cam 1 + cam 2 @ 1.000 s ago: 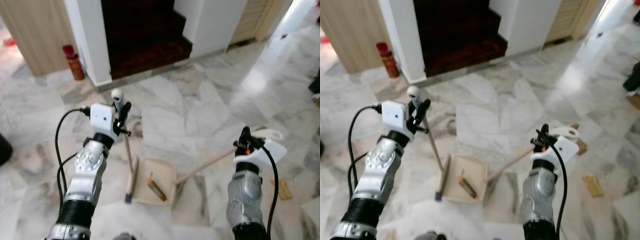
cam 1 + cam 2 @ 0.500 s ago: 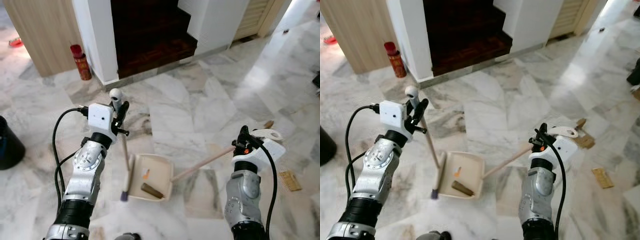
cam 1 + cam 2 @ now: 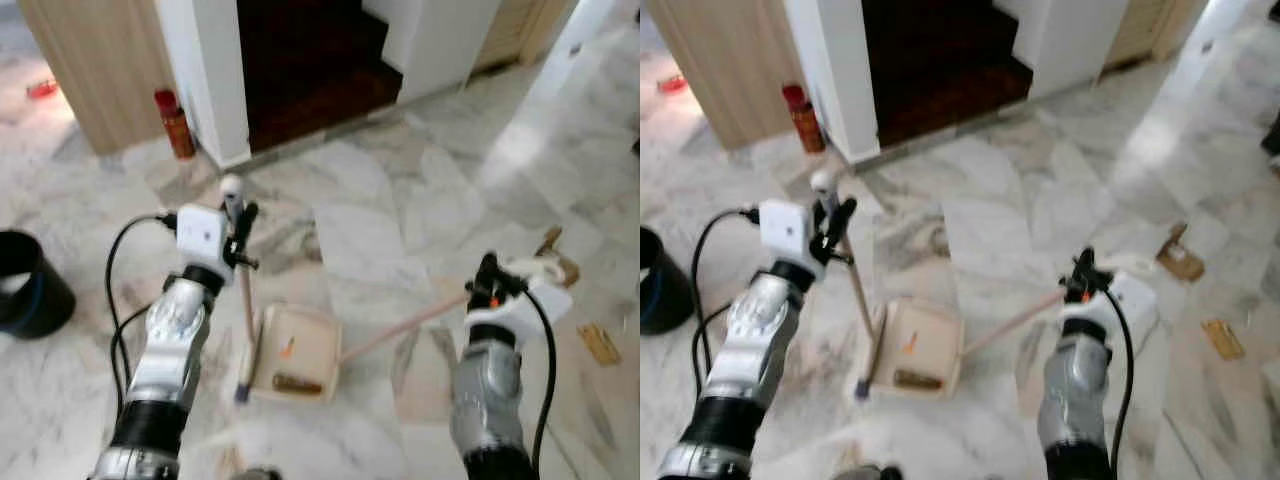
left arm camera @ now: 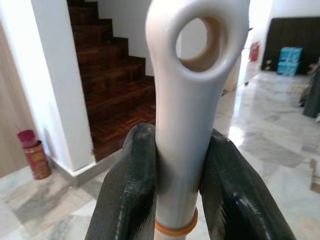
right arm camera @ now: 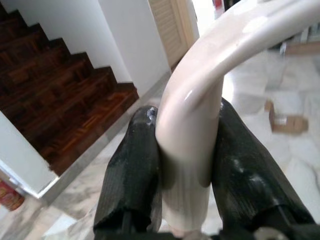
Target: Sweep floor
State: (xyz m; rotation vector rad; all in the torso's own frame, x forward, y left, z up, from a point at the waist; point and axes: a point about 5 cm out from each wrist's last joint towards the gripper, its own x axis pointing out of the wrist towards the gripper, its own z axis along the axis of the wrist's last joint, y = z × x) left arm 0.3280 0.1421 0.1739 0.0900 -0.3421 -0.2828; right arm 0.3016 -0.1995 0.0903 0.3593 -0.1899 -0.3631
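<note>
The broom (image 3: 243,300) is pinched near its top by the left gripper (image 4: 177,185), its head on the floor below. The dustpan (image 3: 293,355) handle is clamped by the right gripper (image 5: 182,175), the pan lying between both grippers with debris (image 3: 290,383) already collected. Cardboard scraps (image 3: 598,342) beyond the right gripper are judged yet unswept.

We stand on a grey-veined white marble floor (image 3: 380,230). A cream dustpan (image 3: 295,352) lies flat on it before us, holding a brown scrap (image 3: 297,383) and an orange bit (image 3: 287,348). The broom head (image 3: 246,362) rests on the floor against the dustpan's left rim. Cardboard scraps (image 3: 1181,255) lie toward the right; a black bucket (image 3: 28,282) stands at left, a red can (image 3: 178,124) by the white pillar.
</note>
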